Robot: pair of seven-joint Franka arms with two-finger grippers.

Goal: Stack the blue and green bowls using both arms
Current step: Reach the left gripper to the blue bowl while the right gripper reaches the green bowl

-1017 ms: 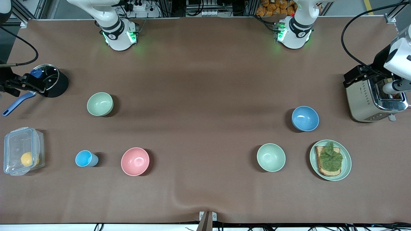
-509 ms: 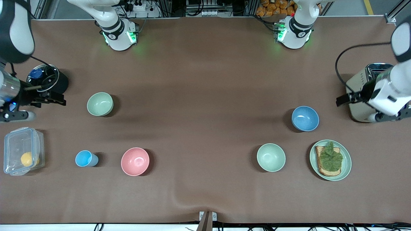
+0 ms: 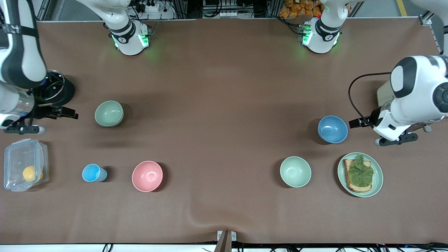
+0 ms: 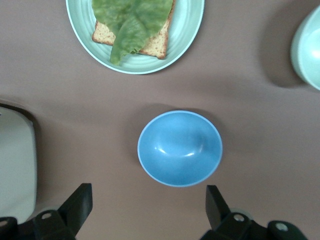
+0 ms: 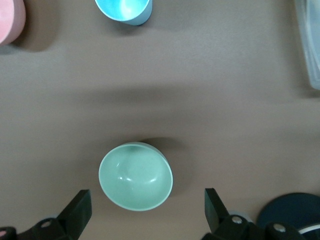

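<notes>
You had stacked nothing: both the left gripper (image 4: 146, 212) near the round matte blue bowl (image 3: 332, 129) and the right gripper (image 5: 145, 212) near the round sage-green bowl (image 3: 109, 113) hung spread and empty, the bowls at the table's two ends.

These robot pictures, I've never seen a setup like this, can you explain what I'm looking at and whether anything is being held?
Two robot arms share a brown table. The big picture looks down from a high camera facing them; the two small pictures come from cameras on each arm's wrist.

The left gripper hangs open near the blue bowl, holding nothing. The right gripper hangs open near the green bowl, also empty.

Also on the table: a paler mint bowl, a plate with toast and lettuce, and a toaster toward the left arm's end; a pink bowl, a small blue cup, a clear box with something yellow inside, and a dark pot toward the right arm's end.
</notes>
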